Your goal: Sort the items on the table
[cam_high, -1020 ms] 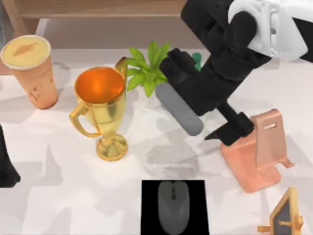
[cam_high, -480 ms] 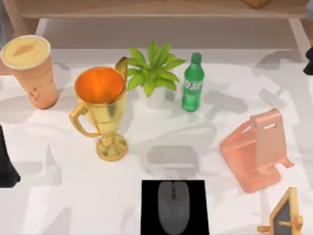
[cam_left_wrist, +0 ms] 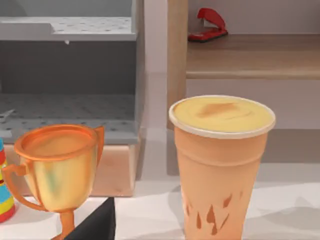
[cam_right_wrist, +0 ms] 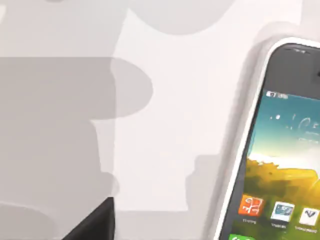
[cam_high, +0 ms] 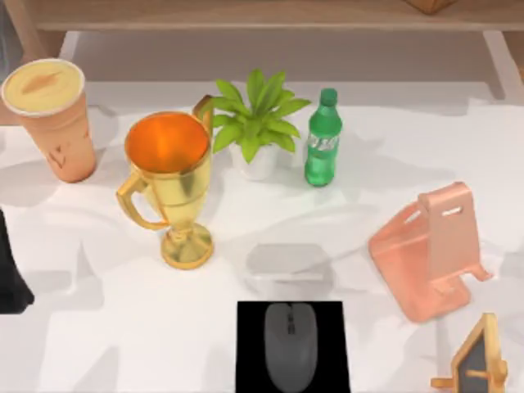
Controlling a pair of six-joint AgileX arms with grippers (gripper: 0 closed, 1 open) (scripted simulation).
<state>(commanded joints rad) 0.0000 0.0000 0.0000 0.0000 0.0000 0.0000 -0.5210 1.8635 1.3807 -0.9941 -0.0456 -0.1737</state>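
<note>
smartphone (cam_right_wrist: 277, 165) (right wrist view), mouse (cam_high: 290, 345) overhead

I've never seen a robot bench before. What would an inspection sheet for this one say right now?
Surface: white table, mottled with grey shadows.
Job's things: orange cup upright at far left; grey mouse on a black mat; smartphone with its icon screen facing the right wrist camera.
Clutter: gold trophy, potted plant, green bottle, pink phone stand, small wooden chalkboard.
Claws: left arm parked at the table's left edge.
Cables: nothing seen.
Surroundings: wooden shelf behind the table, with a red stapler on it.
</note>
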